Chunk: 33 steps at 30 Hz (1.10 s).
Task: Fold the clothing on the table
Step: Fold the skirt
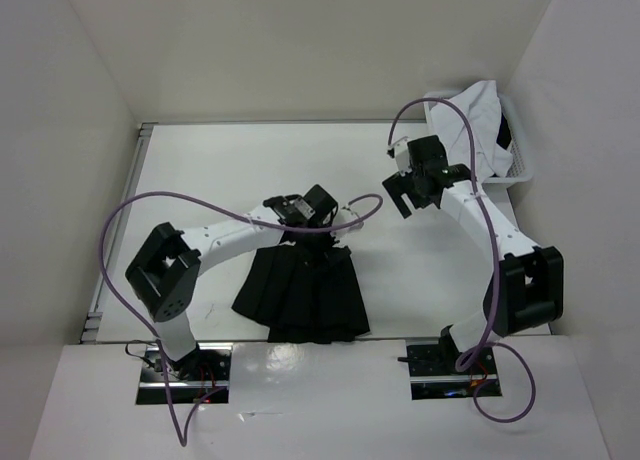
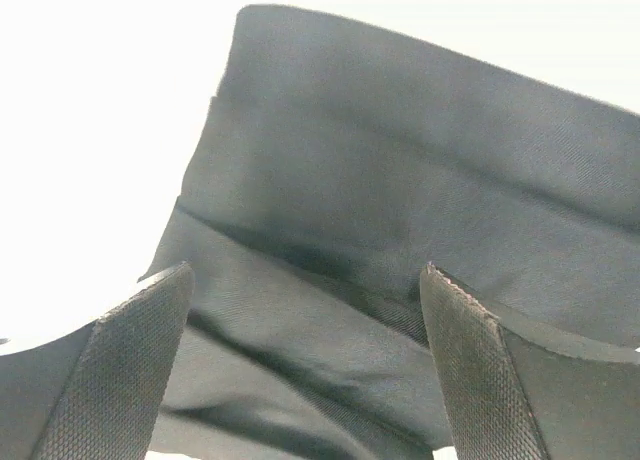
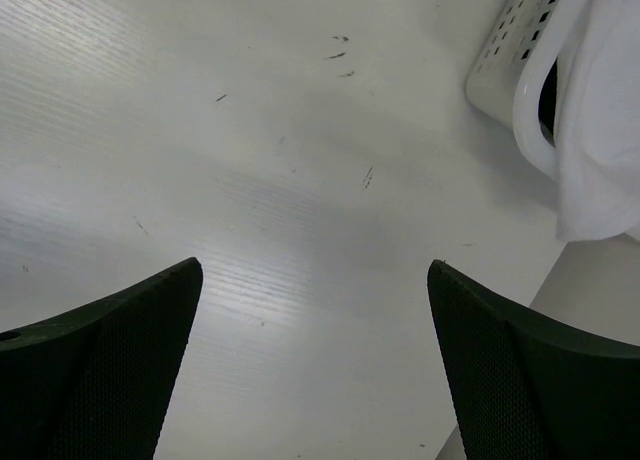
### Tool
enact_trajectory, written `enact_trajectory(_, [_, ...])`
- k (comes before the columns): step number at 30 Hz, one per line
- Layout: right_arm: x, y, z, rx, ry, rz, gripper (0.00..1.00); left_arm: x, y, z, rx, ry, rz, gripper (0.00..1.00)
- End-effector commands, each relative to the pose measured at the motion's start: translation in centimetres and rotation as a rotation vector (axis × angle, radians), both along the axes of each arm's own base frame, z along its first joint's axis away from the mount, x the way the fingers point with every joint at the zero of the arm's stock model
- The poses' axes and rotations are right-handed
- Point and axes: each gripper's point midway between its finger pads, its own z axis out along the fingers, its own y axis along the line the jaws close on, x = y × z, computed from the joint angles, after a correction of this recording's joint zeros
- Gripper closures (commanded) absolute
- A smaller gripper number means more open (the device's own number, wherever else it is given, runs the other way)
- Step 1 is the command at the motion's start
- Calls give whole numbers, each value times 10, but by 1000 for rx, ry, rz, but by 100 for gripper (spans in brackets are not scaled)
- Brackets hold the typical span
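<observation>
On the tabletop (image 1: 250, 170): skirt (image 1: 305, 290) spread flat near your arm bases.
Your left pincer (image 2: 305, 280): released, over the skirt's narrow end.
Your right pincer (image 3: 315, 270): released, over the tabletop near the basket (image 3: 500, 60).

1. White plastic basket (image 1: 522, 166) sits in the far right corner. Its side wall (image 3: 497, 65) is perforated with rows of small holes.
2. White garment (image 1: 478, 108) is heaped in the basket and hangs over the rim. Dark trim (image 1: 505, 130) shows along one fold.
3. Plain white walls (image 1: 300, 40) enclose the scene.
</observation>
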Motion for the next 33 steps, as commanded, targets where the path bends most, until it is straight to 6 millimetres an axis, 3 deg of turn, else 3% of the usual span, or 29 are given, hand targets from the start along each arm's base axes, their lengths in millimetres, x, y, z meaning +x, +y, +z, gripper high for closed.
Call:
enact_trajectory(1, [2,1,33,59,-103,6,3,25,-12,60,-44,-109,4,1])
enact_trajectory(2, [3,4,40,74,-120,16,3,40,-21,98,-91,-187,20,1])
enact_trajectory(4, [3,-5,46,97,-130,-1,3,53,-13,129,-101,-233,48,1])
enact_trajectory(5, [2,-6,50,116,-140,-8,3,66,-12,164,-145,-302,76,1])
enact_trajectory(8, [3,-20,56,134,-171,-53,1,93,22,205,-163,-382,195,1])
enact_trajectory(10, [1,-26,51,152,-174,-92,1,118,67,216,-146,-434,333,1])
enact_trajectory(12, [-1,-34,45,167,-176,-134,1,136,105,210,-141,-449,457,1])
enact_trajectory(13, [-5,-42,49,167,-191,-154,1,143,149,198,-112,-436,555,1])
enact_trajectory(15, [-11,-47,42,202,-184,-184,1,148,191,194,-119,-440,663,1])
enact_trajectory(16, [-12,-54,49,211,-216,-208,1,148,240,201,-112,-472,789,1])
enact_trajectory(17, [-18,-65,42,228,-205,-247,1,143,265,183,-84,-453,851,1])
enact_trajectory(18, [-18,-71,43,245,-219,-268,1,138,294,179,-51,-470,929,1])
enact_trajectory(19, [-20,-77,42,267,-229,-296,1,125,339,184,-23,-507,1040,1])
enact_trajectory(20, [-25,-87,36,297,-218,-319,1,111,354,162,7,-467,1087,1])
enact_trajectory(23, [-32,-98,32,345,-223,-374,1,80,390,143,13,-447,1216,1])
enact_trajectory(26, [-33,-113,34,374,-242,-419,1,54,392,106,-21,-355,1256,1])
enact_trajectory(30, [-27,-118,34,387,-240,-424,1,51,403,108,-39,-359,1291,1])
enact_trajectory(33, [-26,-121,38,392,-251,-428,1,52,396,103,-78,-331,1260,1])
